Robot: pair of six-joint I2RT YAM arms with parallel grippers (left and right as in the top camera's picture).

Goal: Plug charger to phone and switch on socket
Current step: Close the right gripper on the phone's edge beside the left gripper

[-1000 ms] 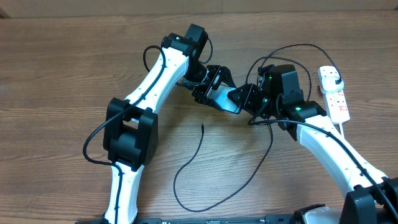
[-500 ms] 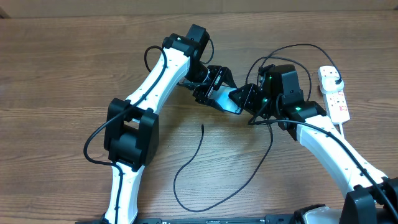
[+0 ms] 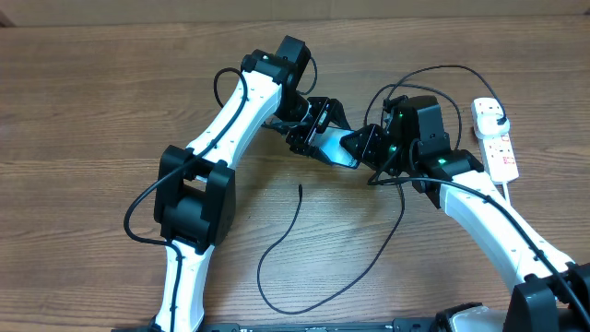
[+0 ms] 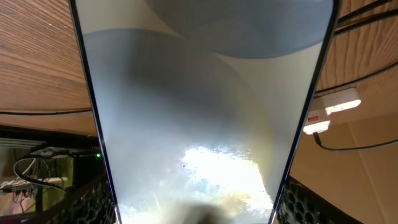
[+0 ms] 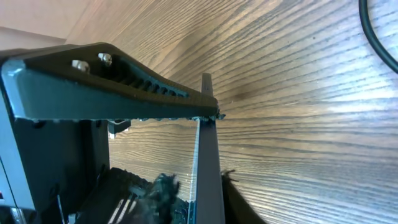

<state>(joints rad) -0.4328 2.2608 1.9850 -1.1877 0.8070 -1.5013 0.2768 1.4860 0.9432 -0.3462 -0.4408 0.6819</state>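
Note:
The phone (image 3: 334, 148), screen lit, is held up off the table between both grippers. My left gripper (image 3: 320, 132) is shut on its sides; the screen (image 4: 205, 112) fills the left wrist view between the finger pads. My right gripper (image 3: 362, 148) is closing on the phone's other end, which shows edge-on (image 5: 208, 155) in the right wrist view. The charger cable (image 3: 286, 235) lies loose on the table, its tip (image 3: 300, 188) free below the phone. The white socket strip (image 3: 499, 145) lies at the far right with the black plug (image 3: 494, 113) in its far end.
The black charger cable (image 3: 442, 69) loops behind my right wrist toward the strip, and part of it shows in the right wrist view (image 5: 373, 31). The strip also shows in the left wrist view (image 4: 333, 102). The strip's white cord (image 3: 509, 189) runs down beside my right arm.
My right gripper has closed further on the phone's end. The left arm, cable and strip have not moved.

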